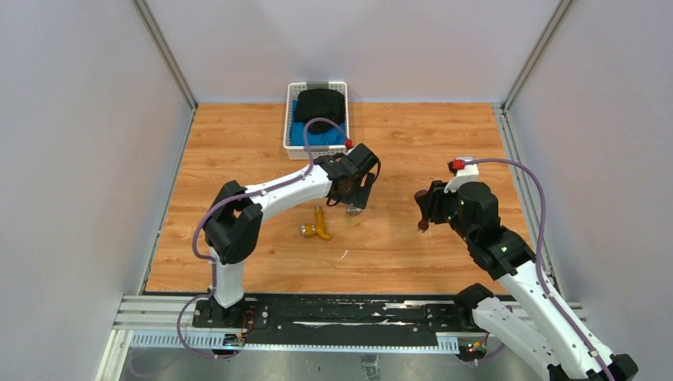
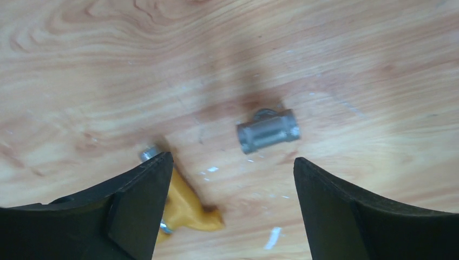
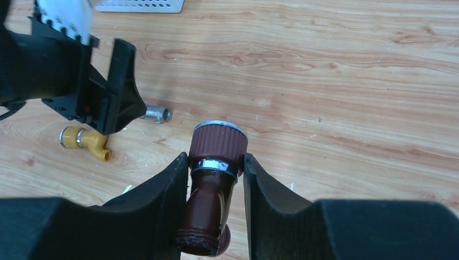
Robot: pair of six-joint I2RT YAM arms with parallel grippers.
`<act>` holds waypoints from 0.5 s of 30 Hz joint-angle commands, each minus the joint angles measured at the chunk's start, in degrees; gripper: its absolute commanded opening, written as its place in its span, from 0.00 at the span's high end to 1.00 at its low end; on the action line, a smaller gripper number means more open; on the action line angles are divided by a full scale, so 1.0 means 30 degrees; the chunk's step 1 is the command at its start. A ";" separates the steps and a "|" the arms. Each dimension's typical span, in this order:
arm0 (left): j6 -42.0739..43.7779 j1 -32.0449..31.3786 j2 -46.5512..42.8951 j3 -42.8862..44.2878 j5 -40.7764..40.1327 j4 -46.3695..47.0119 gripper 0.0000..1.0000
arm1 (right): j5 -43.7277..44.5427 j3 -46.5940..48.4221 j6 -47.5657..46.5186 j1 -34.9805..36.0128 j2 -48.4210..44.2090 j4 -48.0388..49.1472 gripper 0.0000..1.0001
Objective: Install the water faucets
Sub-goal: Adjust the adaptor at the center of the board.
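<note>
Wide apart and holding nothing, the two black fingers of the left gripper (image 2: 233,162) hang over the table (image 1: 238,159). Peeking out by its left finger, at about 7 o'clock, is the yellow tap (image 2: 189,211), lying flat on the wood. Just past the fingertips, at 12 o'clock, the grey piece (image 2: 268,131) lies on its side with nothing touching it. Over at 3 o'clock, the right gripper (image 3: 215,162) is squeezed tight on the brown tap (image 3: 219,142), pinching it just below its round ribbed knob. It looks lifted off the wood. A white basket (image 1: 292,119) sits at 12 o'clock, by the far edge. I think the step now is getting ready to join the brown tap to the grey piece. Next, I think the left gripper needs to drop around the grey piece, squeeze its sides and hold it steady. Then the tap's end can line up with a hole and turn in. Count: two taps, one yellow and one brown; one grey piece; one basket; two grippers.
</note>
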 commanded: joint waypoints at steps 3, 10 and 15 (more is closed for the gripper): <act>-1.0576 -0.0154 -0.2475 -0.1711 0.0844 0.2312 0.11 | -0.0210 0.0181 -0.0236 -0.0283 0.0049 -0.0009 1.00; -1.8430 0.0100 -0.1094 -0.1545 -0.0035 0.1430 0.13 | -0.0556 0.0202 -0.0364 -0.0284 -0.0118 -0.0103 1.00; -1.9577 0.0160 -0.0109 -0.1212 -0.0617 0.0755 0.13 | -0.0606 0.0297 -0.0585 -0.0283 -0.0485 -0.0590 1.00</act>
